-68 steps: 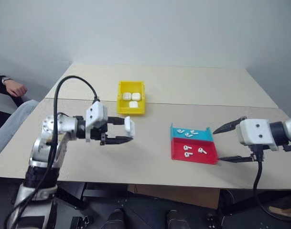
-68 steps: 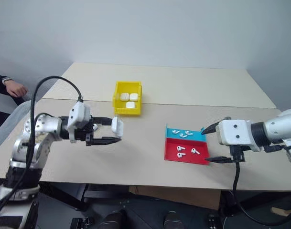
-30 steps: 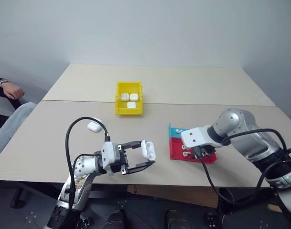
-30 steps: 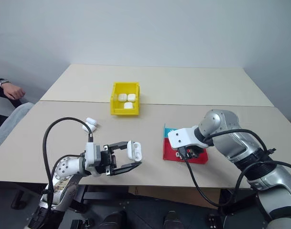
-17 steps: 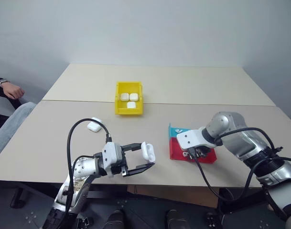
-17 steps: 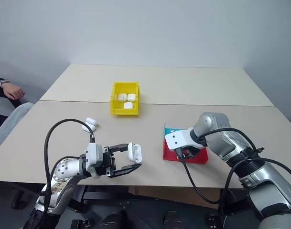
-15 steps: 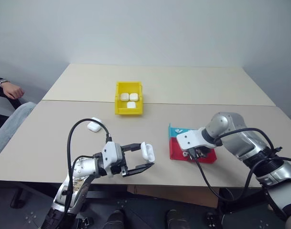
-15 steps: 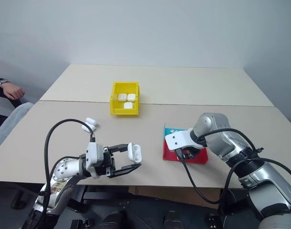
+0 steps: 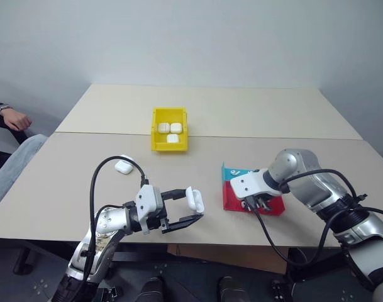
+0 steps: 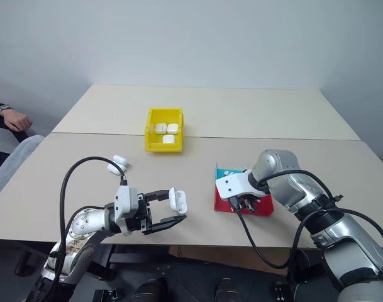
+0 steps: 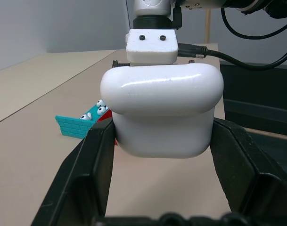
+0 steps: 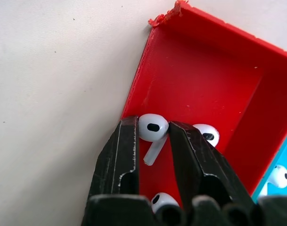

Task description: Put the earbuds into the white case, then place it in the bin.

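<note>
The left gripper (image 9: 192, 211) is clamped on the white case (image 9: 194, 199). The right gripper (image 12: 151, 132) pinches an earbud (image 12: 152, 128) in the red tray (image 12: 204, 89), seemingly touching both fingers.

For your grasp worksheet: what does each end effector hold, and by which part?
The left end effector clamps an open white case by its two side walls. The right end effector pinches one earbud by its head inside the red tray.
</note>
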Controlling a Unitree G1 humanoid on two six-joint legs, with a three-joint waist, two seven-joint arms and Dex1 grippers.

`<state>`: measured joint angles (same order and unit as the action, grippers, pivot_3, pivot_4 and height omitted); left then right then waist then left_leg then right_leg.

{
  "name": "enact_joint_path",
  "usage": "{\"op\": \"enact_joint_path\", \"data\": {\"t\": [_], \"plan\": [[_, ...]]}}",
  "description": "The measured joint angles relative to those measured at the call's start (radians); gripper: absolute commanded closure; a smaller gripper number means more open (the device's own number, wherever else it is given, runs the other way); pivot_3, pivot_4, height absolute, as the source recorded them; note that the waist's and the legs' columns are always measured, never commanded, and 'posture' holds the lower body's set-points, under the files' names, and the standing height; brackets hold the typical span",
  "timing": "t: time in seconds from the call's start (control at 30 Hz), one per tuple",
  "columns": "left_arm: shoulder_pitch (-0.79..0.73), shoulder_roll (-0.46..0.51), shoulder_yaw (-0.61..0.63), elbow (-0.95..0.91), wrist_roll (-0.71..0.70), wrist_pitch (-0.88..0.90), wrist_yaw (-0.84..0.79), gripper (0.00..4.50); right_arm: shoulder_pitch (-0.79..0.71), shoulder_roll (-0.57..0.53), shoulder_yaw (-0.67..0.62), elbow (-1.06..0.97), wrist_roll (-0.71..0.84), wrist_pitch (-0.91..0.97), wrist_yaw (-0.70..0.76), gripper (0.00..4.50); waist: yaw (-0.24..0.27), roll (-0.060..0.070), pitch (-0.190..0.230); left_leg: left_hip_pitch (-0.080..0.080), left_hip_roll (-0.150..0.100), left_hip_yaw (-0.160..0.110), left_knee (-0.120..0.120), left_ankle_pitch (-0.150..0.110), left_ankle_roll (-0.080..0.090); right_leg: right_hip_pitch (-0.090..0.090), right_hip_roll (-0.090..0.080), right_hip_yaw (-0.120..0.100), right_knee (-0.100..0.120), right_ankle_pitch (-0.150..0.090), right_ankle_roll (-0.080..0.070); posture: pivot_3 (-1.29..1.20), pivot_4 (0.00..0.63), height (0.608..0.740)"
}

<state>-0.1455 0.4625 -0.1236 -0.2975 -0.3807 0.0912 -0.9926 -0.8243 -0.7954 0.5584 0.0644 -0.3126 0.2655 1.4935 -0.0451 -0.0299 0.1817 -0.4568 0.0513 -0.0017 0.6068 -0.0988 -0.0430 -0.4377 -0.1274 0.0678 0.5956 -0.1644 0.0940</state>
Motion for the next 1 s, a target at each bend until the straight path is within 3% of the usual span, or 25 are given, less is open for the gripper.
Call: {"op": "enact_joint_path", "data": {"t": [0.2, 0.33, 0.63, 0.8, 1.0], "plan": [[0.0, 0.002, 0.0, 0.0, -0.001, 0.0, 0.0, 1.75, 0.0, 0.005, 0.0, 0.009, 0.0, -0.007, 0.0, 3.12, 0.0, 0.0, 0.0, 0.0, 0.0, 0.0, 0.0, 0.0, 0.0, 0.0, 0.0, 0.0, 0.0, 0.0, 0.0, 0.0, 0.15, 0.74], [0.0, 0.002, 0.0, 0.0, -0.001, 0.0, 0.0, 1.75, 0.0, 0.005, 0.0, 0.009, 0.0, -0.008, 0.0, 3.86, 0.0, 0.0, 0.0, 0.0, 0.0, 0.0, 0.0, 0.0, 0.0, 0.0, 0.0, 0.0, 0.0, 0.0, 0.0, 0.0, 0.15, 0.74], [-0.006, 0.0, -0.001, 0.0, -0.009, 0.0, -0.002, 1.75, 0.008, 0.0, -0.023, -0.026, 0.018, 0.008, 0.001, 3.86, 0.001, 0.0, 0.0, -0.001, 0.0, 0.0, 0.0, 0.0, 0.0, -0.001, 0.0, 0.0, 0.0, 0.0, 0.0, 0.0, 0.15, 0.74], [-0.033, -0.013, 0.0, -0.001, -0.05, 0.001, -0.012, 1.75, 0.018, -0.02, -0.192, -0.181, 0.162, 0.135, -0.004, 3.86, 0.003, 0.0, 0.0, -0.002, 0.0, 0.0, -0.001, 0.0, 0.0, -0.002, 0.0, 0.0, -0.001, 0.0, 0.0, 0.0, 0.15, 0.74], [-0.085, -0.019, 0.002, -0.045, -0.172, 0.053, -0.051, 1.75, 0.0, 0.051, -0.522, -0.29, 0.382, 0.363, -0.168, 3.86, 0.003, 0.0, 0.0, -0.002, 0.0, 0.0, -0.001, 0.0, 0.0, -0.001, 0.0, 0.0, -0.001, 0.0, 0.0, 0.0, 0.15, 0.74]]}}
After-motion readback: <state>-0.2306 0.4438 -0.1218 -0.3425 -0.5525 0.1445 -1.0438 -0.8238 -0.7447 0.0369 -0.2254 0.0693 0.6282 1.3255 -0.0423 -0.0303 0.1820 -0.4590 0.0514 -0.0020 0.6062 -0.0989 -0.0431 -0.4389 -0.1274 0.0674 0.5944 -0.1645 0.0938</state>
